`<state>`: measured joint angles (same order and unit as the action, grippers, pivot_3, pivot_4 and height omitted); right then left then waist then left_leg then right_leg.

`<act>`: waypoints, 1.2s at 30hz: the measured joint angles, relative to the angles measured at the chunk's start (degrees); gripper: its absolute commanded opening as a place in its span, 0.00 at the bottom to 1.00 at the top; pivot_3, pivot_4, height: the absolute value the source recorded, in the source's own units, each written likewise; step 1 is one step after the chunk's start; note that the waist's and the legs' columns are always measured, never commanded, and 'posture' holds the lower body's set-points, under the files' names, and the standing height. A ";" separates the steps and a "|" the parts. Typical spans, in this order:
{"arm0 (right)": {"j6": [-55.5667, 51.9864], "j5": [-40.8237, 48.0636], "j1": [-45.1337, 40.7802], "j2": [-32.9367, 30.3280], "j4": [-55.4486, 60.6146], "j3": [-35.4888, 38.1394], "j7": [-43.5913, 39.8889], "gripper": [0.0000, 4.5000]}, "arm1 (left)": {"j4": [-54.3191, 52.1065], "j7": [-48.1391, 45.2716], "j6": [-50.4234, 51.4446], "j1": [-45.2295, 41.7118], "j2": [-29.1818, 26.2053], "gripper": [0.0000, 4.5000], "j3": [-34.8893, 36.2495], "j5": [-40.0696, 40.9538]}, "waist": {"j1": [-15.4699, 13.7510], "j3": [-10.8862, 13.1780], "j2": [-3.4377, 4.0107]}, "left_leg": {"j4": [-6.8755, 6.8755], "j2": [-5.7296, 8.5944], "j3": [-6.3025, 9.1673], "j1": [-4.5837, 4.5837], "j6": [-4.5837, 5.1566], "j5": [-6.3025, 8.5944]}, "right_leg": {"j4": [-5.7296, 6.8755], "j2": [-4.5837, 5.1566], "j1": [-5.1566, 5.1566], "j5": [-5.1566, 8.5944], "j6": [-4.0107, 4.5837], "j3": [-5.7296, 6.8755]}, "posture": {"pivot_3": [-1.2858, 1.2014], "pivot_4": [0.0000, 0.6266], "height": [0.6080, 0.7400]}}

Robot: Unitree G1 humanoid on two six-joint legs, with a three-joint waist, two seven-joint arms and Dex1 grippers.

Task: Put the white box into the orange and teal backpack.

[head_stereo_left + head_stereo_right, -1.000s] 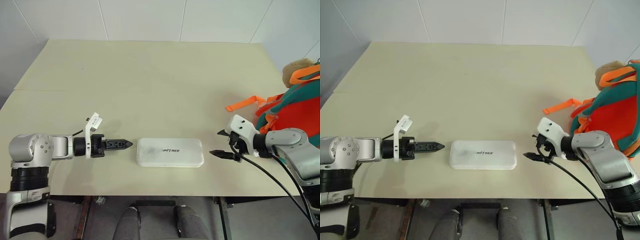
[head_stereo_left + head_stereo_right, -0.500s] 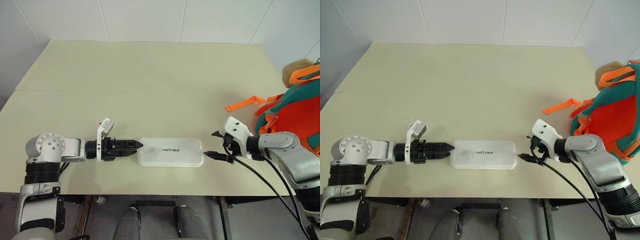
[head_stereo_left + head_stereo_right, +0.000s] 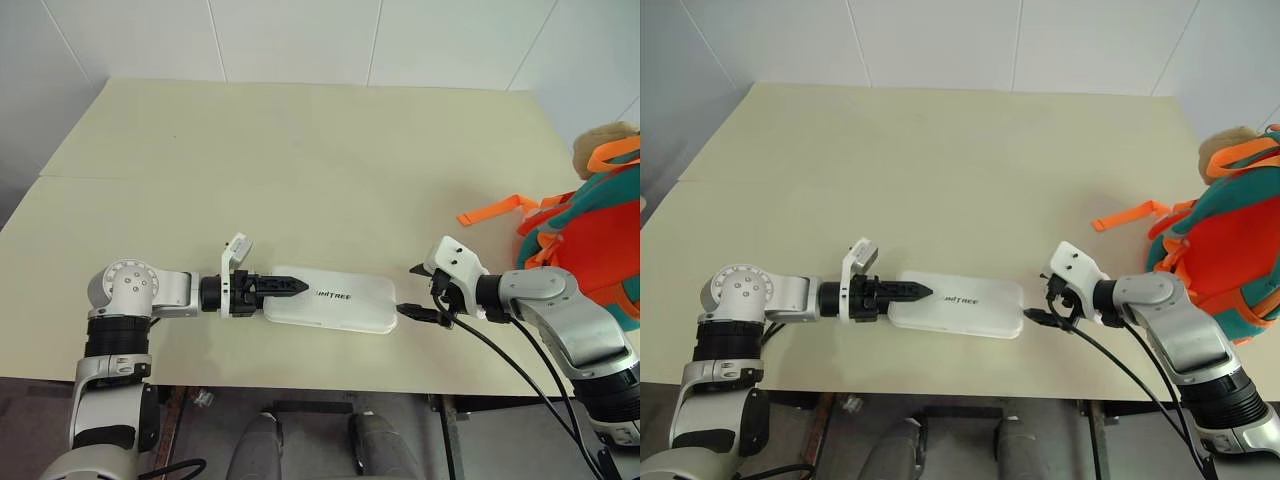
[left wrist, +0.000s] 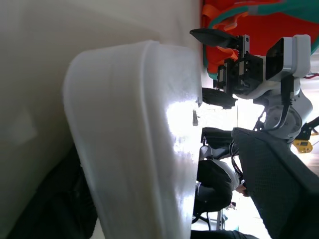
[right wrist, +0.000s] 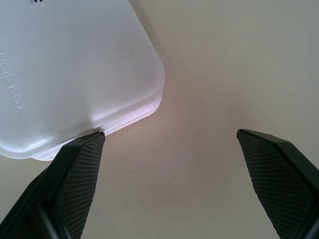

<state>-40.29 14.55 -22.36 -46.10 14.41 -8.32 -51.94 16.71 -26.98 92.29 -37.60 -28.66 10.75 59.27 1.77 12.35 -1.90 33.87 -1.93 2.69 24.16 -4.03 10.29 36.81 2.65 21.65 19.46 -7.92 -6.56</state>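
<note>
The white box [image 3: 332, 299] lies on the desk [image 3: 300, 160] with its left end tipped up a little, close to the desk's near edge, with its dark lettering facing up and its long sides roughly along that edge. The left hand [image 3: 290, 286] reaches in level from the box's left end, one black finger lying over that end of the lid and the other under it; in the left wrist view the box's end [image 4: 134, 139] sits between the two fingers, which stand apart around it, though whether they actually press on it cannot be told. The right hand [image 3: 417, 291] is just beside the box's right end, its two fingers spread wide, one toward the far side and one toward the near side. In the right wrist view one fingertip [image 5: 79, 164] sits right at the middle of the box's short end, while the other fingertip [image 5: 279, 164] stands well apart from the box over bare desk. The orange and teal backpack [image 3: 590, 235] rests at the desk's right edge, well to the right of the box, with an orange strap [image 3: 495, 208] trailing from it toward the box and a tan plush piece [image 3: 600, 140] at its far side.
</note>
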 measured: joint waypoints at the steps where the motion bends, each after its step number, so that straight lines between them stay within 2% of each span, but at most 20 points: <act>1: 0.00 0.01 0.00 -0.01 0.00 0.00 0.08 1.00 | -0.07 0.00 0.05 0.11 0.18 0.67 0.00 -0.35 | -0.01 0.00 0.00 | 0.00 0.00 0.00 0.01 0.00 0.00 | -0.02 0.00 0.00 0.00 0.00 0.00 | 0.52 0.24 1.00; 4: -0.19 0.36 0.91 -0.37 0.51 1.00 0.15 1.00 | -0.50 -0.44 0.04 0.42 0.74 0.46 0.11 -1.03 | -0.06 0.00 0.00 | -0.04 0.00 0.00 0.02 0.00 0.00 | -0.08 0.00 0.00 0.00 0.00 0.00 | 0.52 0.24 1.00; 8: -2.60 4.68 4.42 -2.11 2.76 9.50 -0.03 1.00 | -2.40 -4.25 -0.38 0.50 0.03 0.29 0.29 -0.60 | -0.18 0.00 0.00 | -0.06 0.00 0.02 0.03 -0.02 0.02 | -0.22 0.01 -0.07 -0.01 -0.02 0.03 | 0.52 0.24 1.00; 14: -6.62 11.51 8.53 -3.71 7.24 19.76 -0.74 1.00 | -2.68 -8.39 -2.53 0.26 -3.62 0.29 -3.11 -1.27 | 0.45 -0.03 -0.04 | -0.08 -0.03 0.01 -0.04 -0.02 0.03 | -0.22 -0.02 -0.09 0.00 0.00 0.02 | 0.52 0.24 1.00; 18: -10.90 16.93 13.07 -4.33 10.21 30.99 -0.14 1.00 | -2.89 -11.91 -4.47 -0.48 -6.61 0.29 -6.06 -1.66 | 0.28 -0.03 -0.05 | -0.10 -0.03 -0.01 -0.02 -0.01 0.05 | -0.32 0.00 -0.10 0.00 0.02 0.00 | 0.52 0.24 1.00; 23: -14.45 19.69 19.72 -6.55 13.10 40.78 0.39 1.00 | -3.11 -16.56 -7.04 -1.87 -10.02 0.29 -10.87 -2.83 | 0.09 -0.04 -0.06 | -0.17 -0.02 -0.01 -0.02 -0.01 0.06 | -0.39 0.01 -0.09 0.07 0.14 0.02 | 0.52 0.24 1.00; 24: -14.86 19.71 20.81 -7.18 13.15 42.17 0.47 1.00 | -3.01 -17.48 -7.53 -2.16 -10.55 0.29 -11.73 -3.15 | 0.12 -0.04 -0.06 | -0.17 -0.03 -0.02 -0.03 0.00 0.07 | -0.44 0.01 -0.11 0.14 0.28 0.01 | 0.52 0.24 1.00; 25: -14.96 19.70 21.29 -7.50 13.18 43.47 0.69 1.00 | -2.89 -18.25 -8.10 -2.35 -10.94 0.29 -12.36 -3.49 | 0.28 -0.04 -0.07 | -0.17 -0.04 -0.06 -0.03 0.01 0.07 | -0.50 0.01 -0.11 0.47 0.93 -0.02 | 0.52 0.24 1.00; 26: -14.78 19.49 21.97 -7.51 13.25 44.73 1.16 1.00 | -2.71 -19.15 -8.89 -2.75 -11.28 0.29 -13.31 -3.93 | 0.28 -0.05 -0.07 | -0.16 -0.04 -0.06 -0.03 0.02 0.07 | -0.51 0.01 -0.14 0.46 0.93 -0.03 | 0.52 0.24 1.00; 28: -13.92 18.08 22.99 -7.50 13.04 45.79 2.98 1.00 | -2.63 -21.06 -10.29 -3.27 -12.23 0.29 -15.30 -4.86 | 0.31 -0.09 -0.15 | -0.14 -0.04 -0.06 -0.03 0.02 0.07 | -0.53 0.01 -0.15 0.46 0.94 -0.03 | 0.52 0.24 1.00; 31: -12.69 13.22 21.72 -6.69 10.16 43.03 10.40 1.00 | -2.19 -23.05 -12.47 -4.21 -12.65 0.29 -16.51 -6.23 | 0.54 -0.16 -0.26 | -0.11 -0.04 -0.07 -0.03 0.07 0.04 | -0.67 0.02 -0.17 0.40 0.98 -0.06 | 0.52 0.24 1.00; 36: -9.24 7.24 16.12 0.14 6.27 37.02 21.24 1.00 | -1.26 -23.38 -13.69 -4.60 -12.43 0.29 -14.89 -7.24 | 1.10 -0.16 -0.26 | -0.11 -0.03 -0.14 0.00 0.15 -0.01 | -0.79 0.04 -0.18 0.31 0.98 -0.14 | 0.52 0.24 1.00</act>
<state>-49.53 21.79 -6.24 -45.96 20.68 28.71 -30.69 15.45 -50.36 78.60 -42.20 -41.08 -4.14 52.03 2.87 12.19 -2.15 33.76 -1.96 2.55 24.16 -3.88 10.28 36.02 2.69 21.47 19.77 -6.94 -6.70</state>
